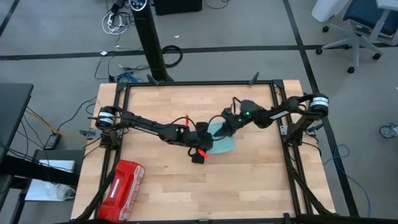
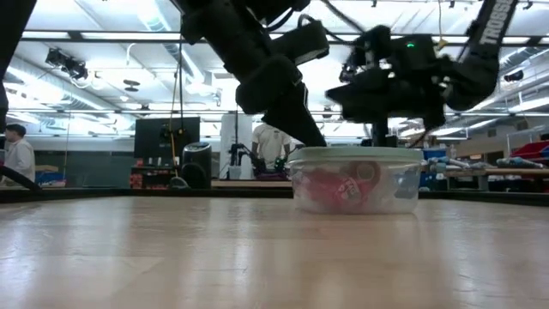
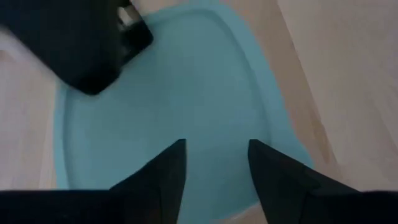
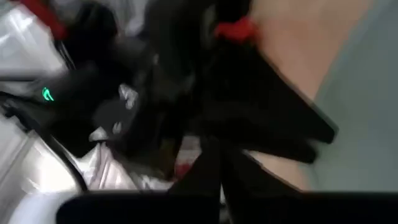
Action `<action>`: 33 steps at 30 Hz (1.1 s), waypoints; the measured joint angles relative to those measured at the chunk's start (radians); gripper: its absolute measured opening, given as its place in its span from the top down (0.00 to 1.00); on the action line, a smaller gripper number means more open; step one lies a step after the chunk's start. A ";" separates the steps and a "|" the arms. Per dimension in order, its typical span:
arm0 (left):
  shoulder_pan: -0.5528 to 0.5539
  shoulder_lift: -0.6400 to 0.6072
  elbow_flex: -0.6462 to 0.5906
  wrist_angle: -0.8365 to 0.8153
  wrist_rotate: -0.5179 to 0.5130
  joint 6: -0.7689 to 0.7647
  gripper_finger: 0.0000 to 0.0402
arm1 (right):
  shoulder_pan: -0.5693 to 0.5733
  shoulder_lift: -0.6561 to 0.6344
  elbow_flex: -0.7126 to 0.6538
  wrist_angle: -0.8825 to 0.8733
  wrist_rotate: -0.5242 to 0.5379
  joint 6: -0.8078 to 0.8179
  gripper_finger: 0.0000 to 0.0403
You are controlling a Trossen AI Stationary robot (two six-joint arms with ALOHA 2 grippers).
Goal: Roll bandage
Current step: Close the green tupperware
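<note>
A clear plastic box [image 2: 356,184] with a pale blue lid [image 1: 222,142] stands mid-table. Dusky pink-red things [image 2: 336,189] show through its wall; I cannot tell which of them is the bandage. My left gripper [image 3: 216,162] is open, pointing down over the lid [image 3: 180,106] near its near-left part. My right gripper [image 4: 214,171] has its fingers together and stands over the lid's far-right part [image 2: 377,142]. It also shows in the left wrist view [image 3: 81,43]. My left gripper's open fingers [image 2: 310,137] reach down to the lid from above; I cannot tell whether they touch it. My right gripper's shut fingers [image 2: 377,133] reach sideways over the lid's top; I cannot tell whether they touch it.
A glossy red plastic case [image 1: 121,183] lies at the table's near-left corner. Bare wooden tabletop [image 1: 261,180] lies around the box. People stand in the room beyond the table [image 2: 17,154].
</note>
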 joint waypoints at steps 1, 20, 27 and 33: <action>0.000 0.000 -0.004 0.001 -0.002 0.000 0.56 | -0.008 0.007 0.003 -0.039 0.008 -0.033 0.98; 0.002 0.002 0.001 0.017 -0.010 0.025 0.56 | -0.118 0.073 0.058 0.060 -0.104 -0.058 0.96; 0.000 0.002 0.007 0.008 -0.009 0.028 0.56 | -0.074 0.031 0.081 0.468 -0.094 0.293 0.97; -0.003 0.002 0.008 -0.001 -0.012 0.024 0.56 | -0.083 -0.010 0.080 0.219 -0.060 0.062 0.99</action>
